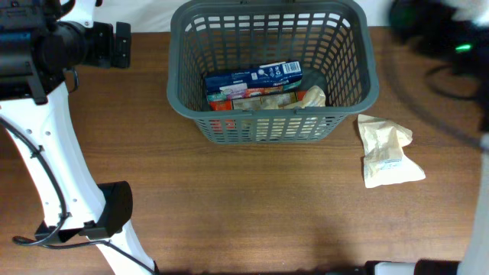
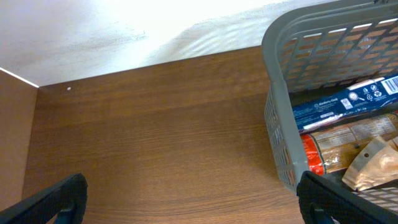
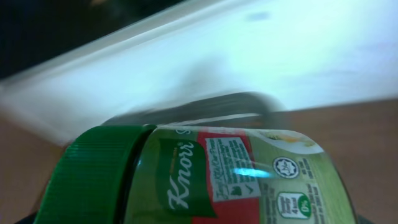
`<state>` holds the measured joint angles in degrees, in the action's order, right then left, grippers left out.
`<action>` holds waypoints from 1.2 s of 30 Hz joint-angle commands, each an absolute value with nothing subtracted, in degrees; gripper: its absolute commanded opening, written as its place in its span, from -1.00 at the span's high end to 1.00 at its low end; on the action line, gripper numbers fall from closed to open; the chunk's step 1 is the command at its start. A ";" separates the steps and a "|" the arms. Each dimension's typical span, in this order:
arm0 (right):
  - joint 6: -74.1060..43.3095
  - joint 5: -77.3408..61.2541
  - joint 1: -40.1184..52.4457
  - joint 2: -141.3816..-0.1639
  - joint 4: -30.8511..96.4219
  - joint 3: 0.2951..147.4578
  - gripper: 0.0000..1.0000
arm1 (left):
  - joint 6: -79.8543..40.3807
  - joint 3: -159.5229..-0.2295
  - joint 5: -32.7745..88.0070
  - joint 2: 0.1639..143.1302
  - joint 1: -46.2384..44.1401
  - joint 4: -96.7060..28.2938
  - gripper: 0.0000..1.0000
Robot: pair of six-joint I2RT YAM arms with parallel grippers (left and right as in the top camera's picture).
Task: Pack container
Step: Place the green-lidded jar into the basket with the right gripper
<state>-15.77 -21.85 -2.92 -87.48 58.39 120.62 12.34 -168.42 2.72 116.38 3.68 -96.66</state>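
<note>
1. The wooden bench [image 1: 252, 206] is taking up pretty much the whole overhead view.
2. The left arm [image 1: 46, 153], white with black parts, is running up the left side of the bench, well apart from everything else.
3. The container [image 1: 182, 92] is sitting at the far middle of the bench. It's a grey basket with slotted sides and a thick rim, and it's standing upright. In the left wrist view its near corner is poking in from the right.
4. The right arm [image 1: 439, 30] is only showing as a dark blur in the far right corner of the overhead view.
5. A blue box [image 1: 252, 76] is lying inside the container towards the far side. A red-and-orange packet [image 1: 229, 95] is lying just beside it.
6. A pale packet [image 1: 388, 149] is lying crumpled on the bench outside, just beside the container's near right corner.
7. A beige crumpled packet [image 1: 309, 98] is lying in the container's right part.
8. A jar [image 3: 236, 180] with a Knorr label and a green lid [image 3: 87, 174] is filling the right wrist view, lying tilted.
9. The left hand [image 2: 196, 202] is hanging over bare bench left of the container, with its fingers [image 2: 56, 199] spread wide apart and gripping nothing.
10. The right hand is clamped on the jar.
</note>
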 commanded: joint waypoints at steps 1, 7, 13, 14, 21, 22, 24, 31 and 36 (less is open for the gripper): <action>-13.69 -10.81 7.77 -90.11 58.11 120.92 0.07 | 11.60 -168.42 2.52 116.14 3.92 -96.66 -0.99; -12.67 -1.26 16.69 -104.81 57.98 120.92 0.07 | 11.60 -168.42 2.52 116.14 3.92 -96.66 -0.99; -12.67 -1.21 16.71 -118.06 59.81 120.92 0.07 | 11.60 -168.42 2.52 116.14 3.92 -96.66 -0.98; -12.67 -1.15 16.69 -119.13 60.03 120.92 0.06 | 11.60 -168.42 2.52 116.14 3.92 -96.66 -0.99; -12.64 0.56 15.90 -122.26 60.82 120.88 -0.58 | 11.60 -168.42 2.52 116.14 3.92 -96.66 -0.99; -12.53 0.73 15.31 -121.84 60.82 121.19 -0.66 | 11.60 -168.42 2.52 116.14 3.92 -96.66 -0.99; -12.43 0.69 13.91 -120.18 61.78 122.54 -0.73 | 11.60 -168.42 2.52 116.14 3.92 -96.66 -0.99; -11.27 0.69 8.40 -110.74 69.04 135.81 -0.98 | 11.60 -168.42 2.52 116.14 3.92 -96.66 -0.99; -9.23 6.20 2.11 -103.57 74.54 142.93 -0.98 | 11.60 -168.42 2.52 116.14 3.92 -96.66 -0.99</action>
